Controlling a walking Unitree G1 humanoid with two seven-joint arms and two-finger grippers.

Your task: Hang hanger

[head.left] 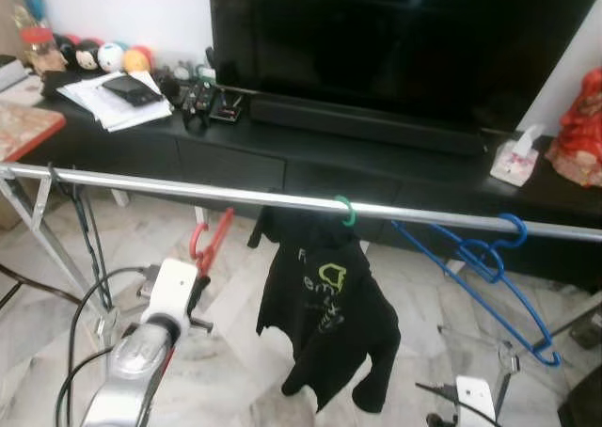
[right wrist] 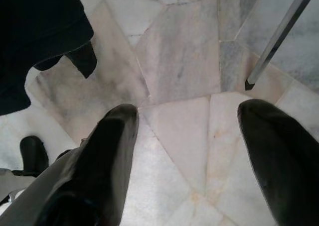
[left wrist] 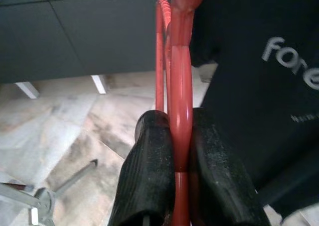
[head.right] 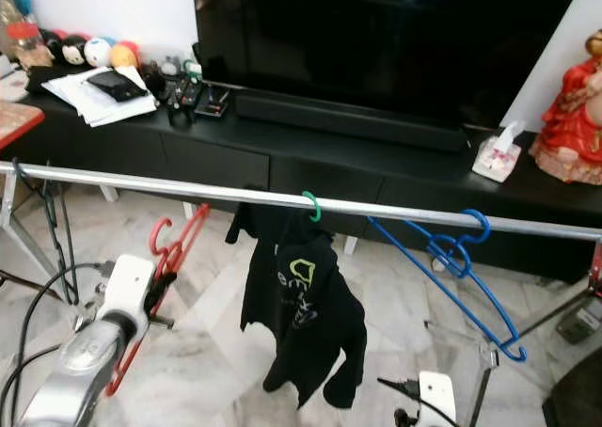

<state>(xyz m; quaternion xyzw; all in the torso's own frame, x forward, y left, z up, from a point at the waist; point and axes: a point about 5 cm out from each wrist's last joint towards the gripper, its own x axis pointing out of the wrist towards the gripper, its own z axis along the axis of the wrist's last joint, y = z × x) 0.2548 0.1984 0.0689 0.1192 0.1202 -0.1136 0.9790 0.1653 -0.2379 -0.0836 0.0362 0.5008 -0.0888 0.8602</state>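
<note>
A red plastic hanger (head.right: 175, 249) is held below the silver rail (head.left: 235, 197) by my left gripper (left wrist: 178, 161), whose black fingers (left wrist: 145, 176) are shut on its wire. Its hook (head.left: 198, 242) sits just under the rail, left of a black T-shirt (head.left: 325, 314) on a green hanger hook (head.left: 347, 211). Further right on the rail hangs an empty blue hanger (head.left: 489, 272). My right gripper (right wrist: 187, 136) hangs low at the right, open, with marble floor between its fingers (right wrist: 107, 151).
Behind the rail stands a black TV cabinet (head.left: 310, 154) with a large TV (head.left: 395, 41), papers, remotes, a tissue pack (head.left: 514, 159) and a red figurine (head.right: 572, 117). Rack legs (head.left: 42, 229) and black cables (head.left: 89, 258) cross the marble floor at left.
</note>
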